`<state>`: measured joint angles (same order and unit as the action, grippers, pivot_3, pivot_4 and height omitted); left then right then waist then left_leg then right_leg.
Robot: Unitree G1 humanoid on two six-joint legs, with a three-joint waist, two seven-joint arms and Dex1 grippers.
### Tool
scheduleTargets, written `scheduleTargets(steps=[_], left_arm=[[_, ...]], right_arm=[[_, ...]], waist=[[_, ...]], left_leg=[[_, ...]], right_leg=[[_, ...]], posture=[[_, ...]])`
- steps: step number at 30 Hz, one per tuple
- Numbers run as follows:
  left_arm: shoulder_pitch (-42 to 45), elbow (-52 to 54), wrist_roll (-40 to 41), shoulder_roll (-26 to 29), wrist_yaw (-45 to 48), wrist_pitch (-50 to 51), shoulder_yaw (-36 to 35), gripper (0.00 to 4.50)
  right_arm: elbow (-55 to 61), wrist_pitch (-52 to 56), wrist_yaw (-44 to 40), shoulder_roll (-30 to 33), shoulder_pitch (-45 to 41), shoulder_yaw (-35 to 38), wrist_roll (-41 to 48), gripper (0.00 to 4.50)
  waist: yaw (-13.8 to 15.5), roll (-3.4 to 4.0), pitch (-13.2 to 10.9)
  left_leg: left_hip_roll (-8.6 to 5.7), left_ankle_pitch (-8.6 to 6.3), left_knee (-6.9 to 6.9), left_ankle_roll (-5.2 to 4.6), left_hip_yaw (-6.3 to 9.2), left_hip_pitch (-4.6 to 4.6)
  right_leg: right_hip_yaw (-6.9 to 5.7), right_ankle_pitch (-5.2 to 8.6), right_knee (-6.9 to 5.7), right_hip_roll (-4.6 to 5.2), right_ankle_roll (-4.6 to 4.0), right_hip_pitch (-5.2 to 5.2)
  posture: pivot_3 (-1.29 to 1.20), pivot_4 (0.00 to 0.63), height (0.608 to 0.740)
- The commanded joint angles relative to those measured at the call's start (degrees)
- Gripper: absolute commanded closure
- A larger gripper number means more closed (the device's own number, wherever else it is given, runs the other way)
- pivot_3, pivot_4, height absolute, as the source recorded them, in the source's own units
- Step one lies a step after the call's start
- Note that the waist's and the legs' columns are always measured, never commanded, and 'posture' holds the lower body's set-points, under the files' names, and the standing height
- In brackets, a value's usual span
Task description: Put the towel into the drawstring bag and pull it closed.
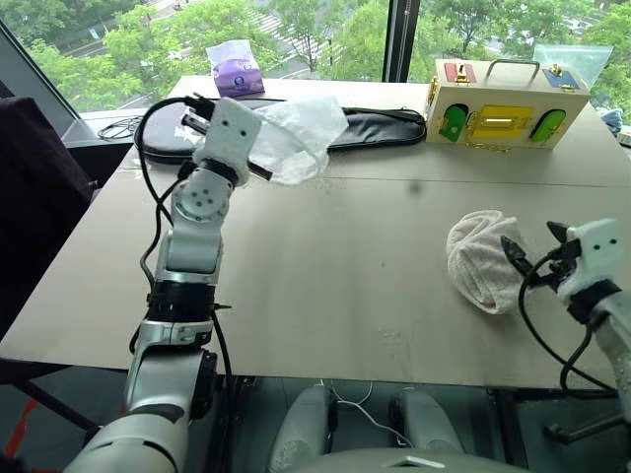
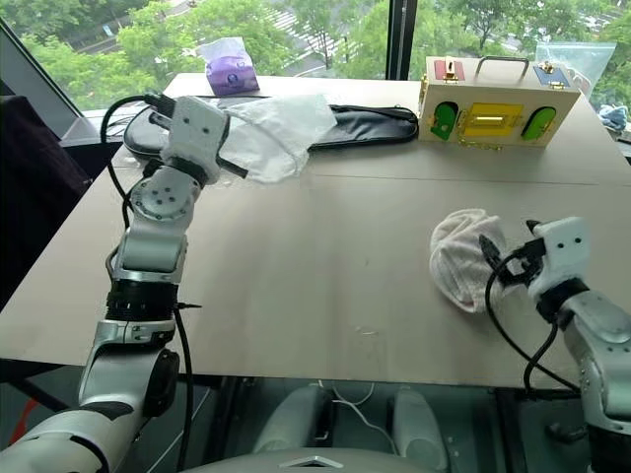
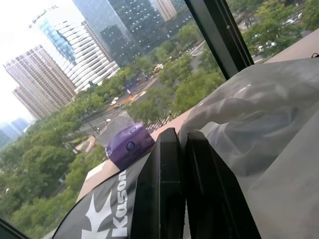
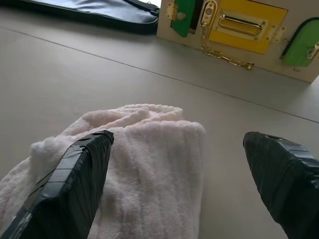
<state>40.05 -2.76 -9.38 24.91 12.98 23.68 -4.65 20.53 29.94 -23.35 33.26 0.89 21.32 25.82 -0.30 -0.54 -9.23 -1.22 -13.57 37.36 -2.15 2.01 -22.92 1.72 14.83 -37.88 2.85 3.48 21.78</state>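
On a window-side table, the left gripper pinches the drawstring bag; the right gripper gapes empty beside the unbagged towel.

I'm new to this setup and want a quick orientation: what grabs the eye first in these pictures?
The left gripper holds up the thin white drawstring bag at the far left of the table, above a long black case. Near the right edge, the open right gripper sits at the off-white towel. A wooden latch box with yellow and green doors stands at the far right.
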Motion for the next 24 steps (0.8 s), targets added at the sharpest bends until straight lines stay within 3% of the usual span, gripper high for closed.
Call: scheduleTargets(steps=[1, 5, 12, 15, 20, 24], left_arm=[[2.67, 9.73, -0.64, -0.76, -0.99, 16.76, -0.83, 4.37], [6.99, 15.5, -0.9, -3.47, -2.6, 33.36, 0.28, 4.37], [14.97, 18.69, -1.71, -8.57, -7.29, 53.9, 1.14, 4.37], [16.64, 18.28, -2.63, -5.27, -7.7, 58.31, 5.74, 4.37], [19.7, 17.07, -1.92, -2.12, -7.78, 64.95, 10.96, 4.37], [21.81, 17.54, 0.08, -0.4, -6.19, 68.73, 13.8, 4.5]], right_arm=[[-3.62, 8.84, -1.96, 1.57, -3.85, 4.16, 8.09, 0.0], [-12.28, 17.8, -8.16, 4.23, -6.89, 5.06, 15.06, 0.0], [-21.49, 19.48, -20.73, 7.37, -9.16, -2.46, 15.23, 0.0], [-22.19, 18.78, -26.36, 7.25, -10.26, -5.99, 15.07, 0.0], [-25.5, 14.36, -27.87, 5.21, -12.59, -10.13, 10.96, 0.0], [-27.58, 11.3, -27.43, 3.31, -13.76, -10.02, 9.33, 1.26]], waist=[[-0.08, -0.04, -0.02], [-0.07, -0.21, -0.13], [-0.78, -0.24, -0.16], [-1.14, -0.27, -0.17], [-1.81, -0.39, -0.25], [-2.01, -0.55, -0.35]], left_leg=[[0.0, 0.0, 0.0, 0.0, 0.01, 0.0], [-0.03, 0.0, 0.02, -0.01, 0.05, -0.03], [-0.05, 0.0, 0.0, -0.01, 0.01, -0.04], [0.03, -0.01, -0.04, 0.0, 0.0, 0.04], [0.05, -0.01, -0.05, 0.02, -0.01, 0.06], [0.04, 0.0, -0.03, 0.05, -0.03, 0.07]], right_leg=[[-0.01, 0.0, 0.0, 0.0, 0.0, 0.0], [-0.02, 0.0, 0.0, 0.0, 0.0, -0.01], [0.04, 0.03, 0.03, 0.0, 0.05, 0.0], [0.09, 0.03, -0.02, -0.09, 0.05, 0.0], [0.12, 0.03, -0.01, -0.11, 0.05, 0.01], [0.19, 0.02, -0.02, -0.08, 0.06, 0.02]], posture=[[0.0, 0.15, 0.74], [0.0, 0.15, 0.74], [0.0, 0.15, 0.74], [0.0, 0.15, 0.74], [0.0, 0.15, 0.74], [0.0, 0.15, 0.74]])
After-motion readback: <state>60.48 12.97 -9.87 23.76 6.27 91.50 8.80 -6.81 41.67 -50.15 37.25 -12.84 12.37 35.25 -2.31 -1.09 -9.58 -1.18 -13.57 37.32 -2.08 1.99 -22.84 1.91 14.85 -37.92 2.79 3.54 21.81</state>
